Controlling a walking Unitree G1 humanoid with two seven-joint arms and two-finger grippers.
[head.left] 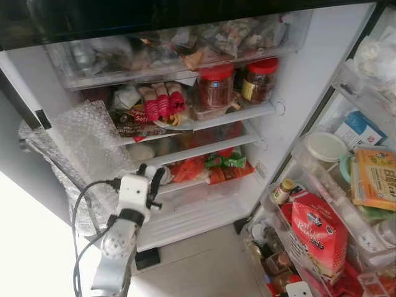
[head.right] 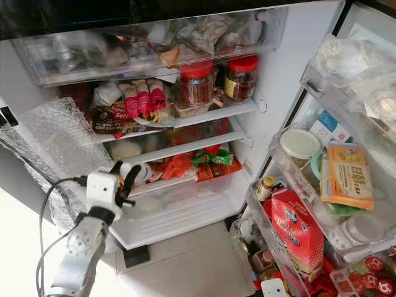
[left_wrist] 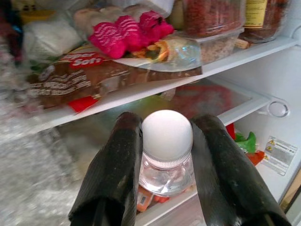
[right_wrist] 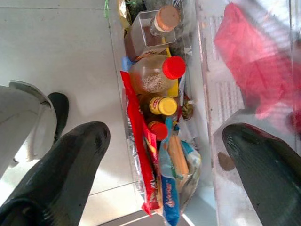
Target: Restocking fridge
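My left gripper (left_wrist: 167,126) is shut on a small clear bottle with a white cap (left_wrist: 167,134), one black finger on each side of the cap. It holds the bottle at the front of the fridge's lower shelf (head.left: 185,185), just under the shelf with the brown bread bag (left_wrist: 80,77). In the left eye view the left gripper (head.left: 151,179) reaches in from the lower left. My right gripper (right_wrist: 169,136) is open and hangs over the bottom door bin of jars and packets (right_wrist: 157,106).
Two red-lidded jars (head.left: 216,86) and pink-wrapped items (head.left: 162,102) stand on the upper shelf. A bubble-wrap sheet (head.left: 86,148) hangs at the fridge's left. The open door's bins on the right hold a red bag (head.left: 318,232) and an orange box (head.left: 374,179). Tiled floor (head.left: 198,266) lies below.
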